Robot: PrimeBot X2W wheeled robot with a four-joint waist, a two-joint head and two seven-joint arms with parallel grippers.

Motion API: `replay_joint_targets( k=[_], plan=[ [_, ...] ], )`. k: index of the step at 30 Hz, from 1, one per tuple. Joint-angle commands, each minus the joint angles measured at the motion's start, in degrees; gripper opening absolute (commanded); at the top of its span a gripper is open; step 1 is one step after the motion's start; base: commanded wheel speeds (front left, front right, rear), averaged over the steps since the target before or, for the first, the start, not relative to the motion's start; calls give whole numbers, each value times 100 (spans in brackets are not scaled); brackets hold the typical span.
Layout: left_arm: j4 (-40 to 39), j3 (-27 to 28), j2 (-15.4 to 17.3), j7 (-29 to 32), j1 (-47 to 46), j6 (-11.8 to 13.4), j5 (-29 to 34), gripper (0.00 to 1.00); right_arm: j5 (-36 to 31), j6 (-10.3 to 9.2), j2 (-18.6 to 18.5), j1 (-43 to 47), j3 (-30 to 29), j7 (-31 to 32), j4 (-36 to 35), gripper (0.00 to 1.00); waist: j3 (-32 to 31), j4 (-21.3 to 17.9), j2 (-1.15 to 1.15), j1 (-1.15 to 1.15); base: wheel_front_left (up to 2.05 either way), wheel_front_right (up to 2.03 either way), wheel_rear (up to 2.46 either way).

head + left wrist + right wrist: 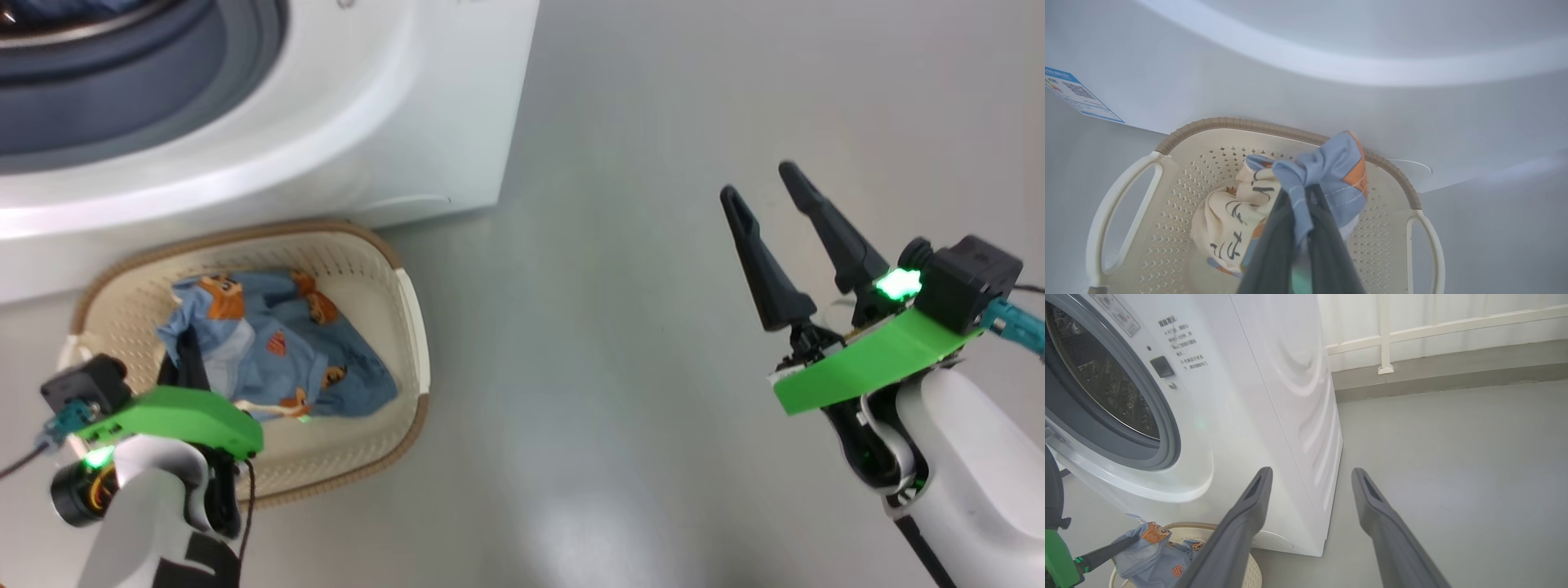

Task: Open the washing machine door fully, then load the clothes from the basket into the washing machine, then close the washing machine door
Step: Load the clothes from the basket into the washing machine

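The cream basket (412, 343) sits on the floor against the front of the white washing machine (392, 106). In it lie the clothes (326, 351), blue fabric with orange figures. My left gripper (189, 349) is above the basket and shut on a fold of the blue cloth (1331, 171); a cream piece with dark lettering (1229, 220) hangs below it over the basket (1180, 171). My right gripper (763, 181) hovers open over bare floor to the right, holding nothing. The drum mouth (1106, 388) stands uncovered. The washing machine door is out of view.
Grey floor (612, 327) spreads to the right of the machine. A low white railing and kerb (1384, 343) run behind it. A blue label (1077, 96) sits low on the machine's front, close above the basket.
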Motion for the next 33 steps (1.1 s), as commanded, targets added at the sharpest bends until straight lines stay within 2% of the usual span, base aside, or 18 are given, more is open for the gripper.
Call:
replay_joint_targets(
  k=[1, 13, 23, 27, 33],
  plan=[
    [-211, 157, 127, -53, 268, -23, 57, 0, 46, 33, -42, 237, 60, -44, -78, 100, -473, 117, 0, 0, 0, 0, 0],
    [-1724, 148, -130, -53, 1114, -223, 240, 0, 20, 33, -3, 598, 74, -44, 100, 100, -1289, 286, 0, 0, 0, 0, 0],
    [-2849, -76, -232, -53, 1662, -278, 335, 0, 10, 33, 26, 874, 74, -44, 200, 100, -1809, 350, 0, 0, 0, 0, 0],
    [-3287, -162, -224, -52, 1848, -276, 378, 0, 0, 33, 38, 983, 69, -44, 232, 100, -1983, 359, 0, 0, 0, 0, 0],
    [-3971, -349, -96, 142, 2074, -146, 631, 0, -12, 33, 40, 1072, 51, -44, 252, 100, -2155, 372, 0, 0, 0, 0, 0]
  ],
)
